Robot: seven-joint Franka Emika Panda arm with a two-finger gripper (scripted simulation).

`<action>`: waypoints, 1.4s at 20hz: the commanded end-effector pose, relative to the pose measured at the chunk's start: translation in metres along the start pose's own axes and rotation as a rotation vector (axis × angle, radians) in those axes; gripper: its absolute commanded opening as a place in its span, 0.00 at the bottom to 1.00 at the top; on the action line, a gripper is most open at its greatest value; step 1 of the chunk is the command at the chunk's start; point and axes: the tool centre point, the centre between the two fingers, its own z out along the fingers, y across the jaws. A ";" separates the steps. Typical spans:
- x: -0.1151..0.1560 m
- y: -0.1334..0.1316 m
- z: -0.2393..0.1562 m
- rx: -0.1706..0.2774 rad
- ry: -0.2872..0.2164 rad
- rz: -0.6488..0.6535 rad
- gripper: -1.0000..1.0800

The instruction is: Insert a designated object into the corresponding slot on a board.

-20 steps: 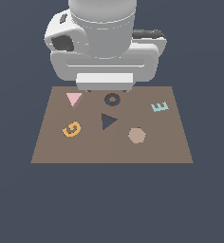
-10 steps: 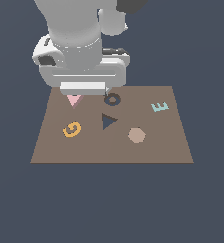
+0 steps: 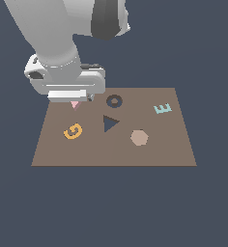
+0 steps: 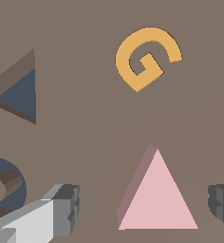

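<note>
Within the last second the arm has swung from the board's (image 3: pixel 113 149) far middle toward its 10 o'clock corner and sunk lower; the hand (image 4: pixel 144 206) now sits directly over the pink triangle (image 4: pixel 156 197), which suggests a grasp is about to start; the hand is open, its 2 fingers (image 4: pixel 61 204) flanking the triangle without touching it, holding nothing; the triangle lies flat on the board, well apart from the navy triangle slot (image 3: pixel 109 123) near the board's centre.

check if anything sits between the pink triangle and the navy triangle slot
Nothing visible does. Bare board lies between the pink triangle and the slot; the G and ring mark sit off to either side.
</note>
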 end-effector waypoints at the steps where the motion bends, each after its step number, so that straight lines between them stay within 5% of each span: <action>1: -0.003 0.008 0.008 0.000 0.002 -0.004 0.96; 18: -0.004 0.014 0.034 0.001 0.002 -0.006 0.96; 19: -0.004 0.014 0.034 0.001 0.002 -0.006 0.00; 28: -0.004 0.014 0.034 0.001 0.002 -0.006 0.00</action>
